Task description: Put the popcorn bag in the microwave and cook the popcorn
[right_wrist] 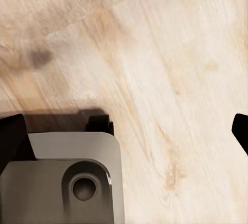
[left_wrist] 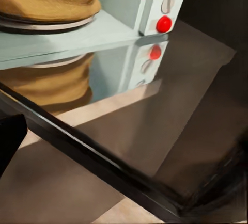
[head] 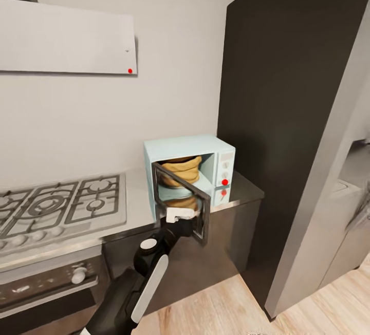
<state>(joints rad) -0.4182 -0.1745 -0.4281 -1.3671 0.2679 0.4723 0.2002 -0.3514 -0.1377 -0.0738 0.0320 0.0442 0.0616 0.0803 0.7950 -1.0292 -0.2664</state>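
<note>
Grey countertop (head: 241, 193) carries the microwave (head: 190, 170), its door (head: 182, 201) ajar; I see the popcorn bag (head: 180, 169) already inside; soft, light cloth, best pinched by its thick rim; my left gripper (head: 180, 216) touches the door, grip unclear.

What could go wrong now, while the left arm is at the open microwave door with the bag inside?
1. The left gripper sits at the door edge; a push off-line could shift the microwave on the countertop.
2. The popcorn bag sits near the front; the closing door might catch it.
</note>
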